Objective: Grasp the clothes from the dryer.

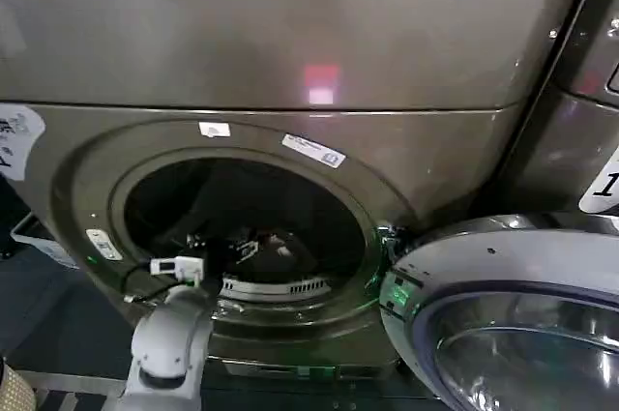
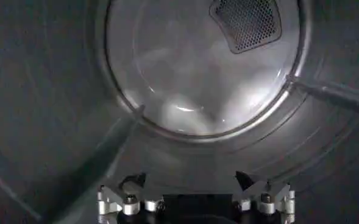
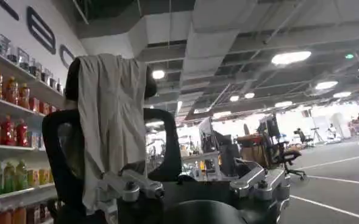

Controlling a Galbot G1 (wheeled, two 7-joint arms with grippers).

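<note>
Clothes: a dark heap with a pale patch lies low in the drum mouth, behind the front lip; it is soft and hazy in the head view, so its exact shape I cannot tell.
Dryer: the bronze-grey machine (image 1: 280, 34) fills the head view, with a red light (image 1: 321, 82) on its front panel above the porthole.
Drum: the dark round mouth (image 1: 247, 227) is open; inside, a perforated vent (image 2: 247, 23) sits on the rear wall and a raised rib (image 2: 331, 94) runs along the drum side.
Door: the round door (image 1: 503, 305) is swung open to the robot's right side of the mouth (its glass faces the camera).
Left end effector: it (image 2: 194, 182) is inside the drum mouth, with the fingers (image 2: 130, 181) spread wide apart and nothing between them; it is well apart from the clothes, which lie low near the front of the drum.
Left arm: the grey arm (image 1: 169, 343) reaches up from below into the lower left part of the mouth.
Right end effector: it (image 3: 197, 185) is away from the dryer and points into the room; its fingers are spread, holding nothing.
Behind the right end effector: a black chair (image 3: 69, 152) with a grey cloth (image 3: 112, 122) hung over its back, and shelves of bottles (image 3: 8, 91) beside it.
</note>
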